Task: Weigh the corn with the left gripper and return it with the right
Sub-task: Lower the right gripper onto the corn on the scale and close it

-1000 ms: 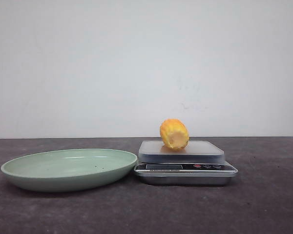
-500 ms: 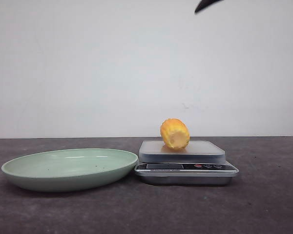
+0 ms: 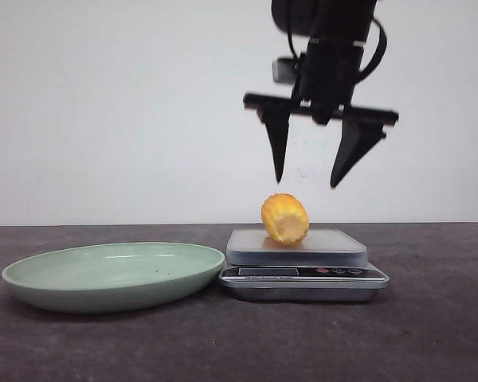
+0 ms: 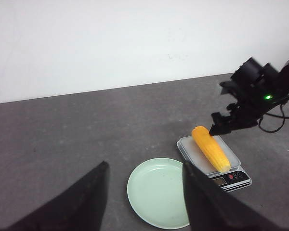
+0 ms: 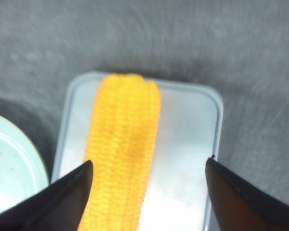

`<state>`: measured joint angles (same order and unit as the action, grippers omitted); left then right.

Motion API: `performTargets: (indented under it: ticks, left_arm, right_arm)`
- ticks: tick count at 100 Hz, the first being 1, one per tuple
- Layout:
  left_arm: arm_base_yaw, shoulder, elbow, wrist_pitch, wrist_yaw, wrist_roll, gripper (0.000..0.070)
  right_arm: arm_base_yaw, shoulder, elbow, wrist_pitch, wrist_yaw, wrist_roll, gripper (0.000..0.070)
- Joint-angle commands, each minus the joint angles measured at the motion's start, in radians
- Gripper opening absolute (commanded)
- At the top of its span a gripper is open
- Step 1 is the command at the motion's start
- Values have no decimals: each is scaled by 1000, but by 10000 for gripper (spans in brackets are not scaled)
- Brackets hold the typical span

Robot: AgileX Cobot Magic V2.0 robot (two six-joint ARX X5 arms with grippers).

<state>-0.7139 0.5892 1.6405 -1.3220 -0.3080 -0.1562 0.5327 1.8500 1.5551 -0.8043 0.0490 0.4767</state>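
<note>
The corn point(image 3: 285, 218) is a yellow-orange cob lying on the platform of a silver kitchen scale point(image 3: 334, 243), its pale cut end towards the front camera. My right gripper point(image 3: 306, 184) hangs open just above the corn, fingers pointing down, not touching it. In the right wrist view the corn point(image 5: 123, 144) lies lengthwise on the scale point(image 5: 183, 139), nearer one finger of the right gripper point(image 5: 149, 161). My left gripper point(image 4: 145, 163) is open and empty, high and well back; it is out of the front view. From there the corn point(image 4: 211, 148) and the right arm point(image 4: 257, 94) show.
A shallow pale green plate point(image 3: 32, 278) sits empty on the dark table just left of the scale, also seen in the left wrist view point(image 4: 156, 192). The scale's display and red buttons point(image 3: 334, 271) face the front. A white wall stands behind.
The right gripper has come down from above the frame to just over the corn, jaws open. The corn, scale and plate have not moved.
</note>
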Motion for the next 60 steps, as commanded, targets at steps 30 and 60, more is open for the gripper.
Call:
performTargets:
  ticks: [30,60]
  left_arm:
    - [-7,9,14,1,3,2,268]
    - [-7,9,14,0,3,-15,268]
  right_arm:
    - [10,111,23,1,-79,40,445]
    - [19,112,23,-4,-148,6,3]
